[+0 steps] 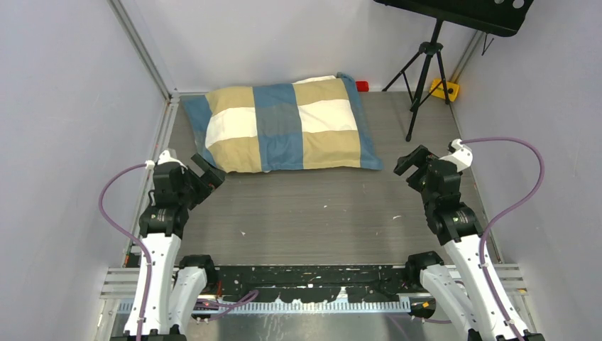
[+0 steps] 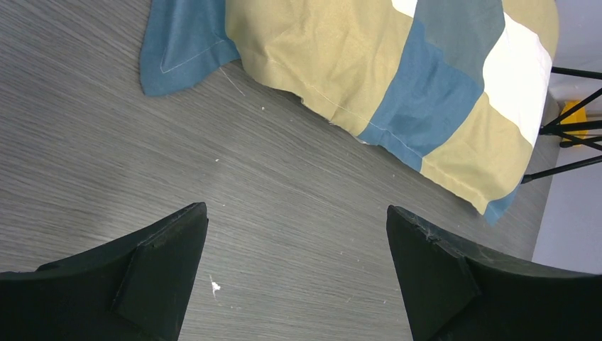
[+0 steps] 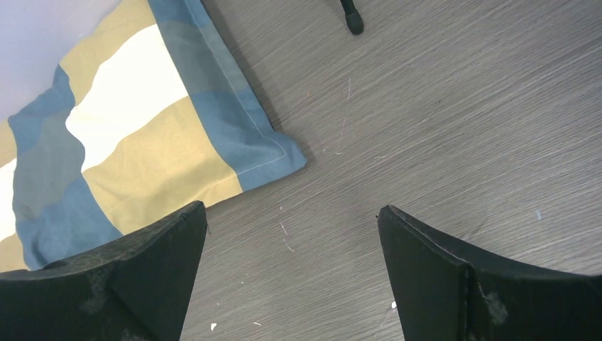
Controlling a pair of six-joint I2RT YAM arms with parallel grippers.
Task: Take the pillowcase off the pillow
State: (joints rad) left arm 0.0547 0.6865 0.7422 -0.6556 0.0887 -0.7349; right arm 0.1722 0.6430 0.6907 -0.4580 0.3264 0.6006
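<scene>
The pillowcase, checked in blue, tan and white, lies flat and full at the back of the grey table. It also shows in the left wrist view and the right wrist view. The pillow is inside it; only a thin cream-white sliver shows at the far edge. My left gripper is open and empty, close to the case's near left corner. My right gripper is open and empty, a little right of the near right corner.
A black tripod stands at the back right, beside a yellow object. A small red object lies behind the pillowcase. Grey walls close in both sides. The near table is bare grey wood grain.
</scene>
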